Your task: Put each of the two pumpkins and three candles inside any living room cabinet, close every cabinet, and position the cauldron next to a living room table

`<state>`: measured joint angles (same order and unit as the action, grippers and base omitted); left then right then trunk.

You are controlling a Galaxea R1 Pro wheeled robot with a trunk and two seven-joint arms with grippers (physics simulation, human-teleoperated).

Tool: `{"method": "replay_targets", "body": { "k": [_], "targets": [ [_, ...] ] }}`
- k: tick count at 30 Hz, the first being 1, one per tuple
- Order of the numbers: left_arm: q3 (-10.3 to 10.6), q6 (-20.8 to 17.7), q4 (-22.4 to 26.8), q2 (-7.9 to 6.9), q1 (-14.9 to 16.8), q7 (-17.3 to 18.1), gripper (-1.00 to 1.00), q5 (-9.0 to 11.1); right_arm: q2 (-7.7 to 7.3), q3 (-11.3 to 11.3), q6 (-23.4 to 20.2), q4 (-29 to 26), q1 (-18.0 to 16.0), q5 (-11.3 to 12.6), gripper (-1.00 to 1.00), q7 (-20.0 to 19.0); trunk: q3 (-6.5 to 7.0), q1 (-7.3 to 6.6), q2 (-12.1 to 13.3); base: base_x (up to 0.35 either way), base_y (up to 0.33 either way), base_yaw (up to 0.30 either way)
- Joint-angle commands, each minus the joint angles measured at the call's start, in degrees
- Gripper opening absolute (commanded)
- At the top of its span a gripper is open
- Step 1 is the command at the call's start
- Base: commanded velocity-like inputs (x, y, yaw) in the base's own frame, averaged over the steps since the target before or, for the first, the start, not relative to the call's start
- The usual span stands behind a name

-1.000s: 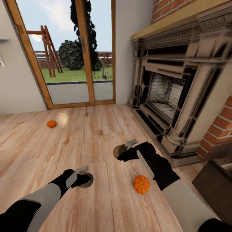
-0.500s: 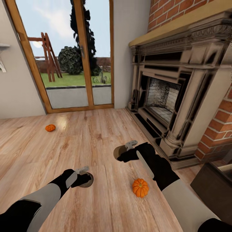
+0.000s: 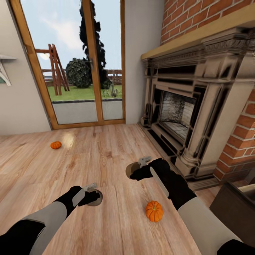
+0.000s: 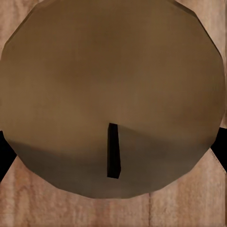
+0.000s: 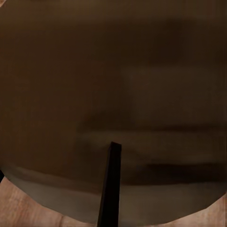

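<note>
Each claw carries a candle. The left claw [image 3: 92, 197] is closed around a tan candle [image 3: 96, 198], whose flat round top with a dark wick faces the left wrist camera [image 4: 111, 99]. The right claw [image 3: 136, 170] likewise grips a second candle [image 3: 131, 169], seen very close and in shadow from the right wrist [image 5: 113, 104]; the fingers themselves are mostly hidden behind each candle, so the hold is judged from how the candles hang off the floor at the arm ends.

Two pumpkins lie on the wooden floor [image 3: 106, 148]. The near pumpkin [image 3: 154, 211] sits just beside the right forearm, well below the held candle. The far pumpkin [image 3: 55, 145] rests close to the glass patio door [image 3: 78, 63]. A dark fireplace [image 3: 184, 106] fills the wall on the right.

The step in hand looks like carrying: both candles are picked up and need a cabinet to go into. A dark-brown furniture corner [image 3: 235, 209] at the lower right may be that cabinet, though too little of it shows to be sure. The next move calls for turning the base toward it, releasing the candles inside, then coming back for the pumpkins.
</note>
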<state>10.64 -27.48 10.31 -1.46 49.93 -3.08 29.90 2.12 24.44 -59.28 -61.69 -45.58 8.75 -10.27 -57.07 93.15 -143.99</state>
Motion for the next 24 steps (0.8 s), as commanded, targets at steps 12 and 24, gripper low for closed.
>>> {"method": "replay_targets", "body": {
  "k": [12, 24],
  "targets": [
    [0.43, -0.30, 0.11, -0.04, -0.01, -0.43, -1.00, 0.59, 0.00, -0.25, -0.40, 4.01, -0.04, 0.24, -1.00, 0.36, 1.87, -0.32, 0.14, 0.000, 0.000, -0.125],
    [0.43, -0.30, 0.14, -0.04, -0.01, -0.60, -1.00, 0.59, 0.07, -0.17, -0.40, 5.00, -0.04, 0.21, -1.00, 0.34, 3.48, -0.63, 0.31, 0.000, 0.000, -0.110]
  ]
}}
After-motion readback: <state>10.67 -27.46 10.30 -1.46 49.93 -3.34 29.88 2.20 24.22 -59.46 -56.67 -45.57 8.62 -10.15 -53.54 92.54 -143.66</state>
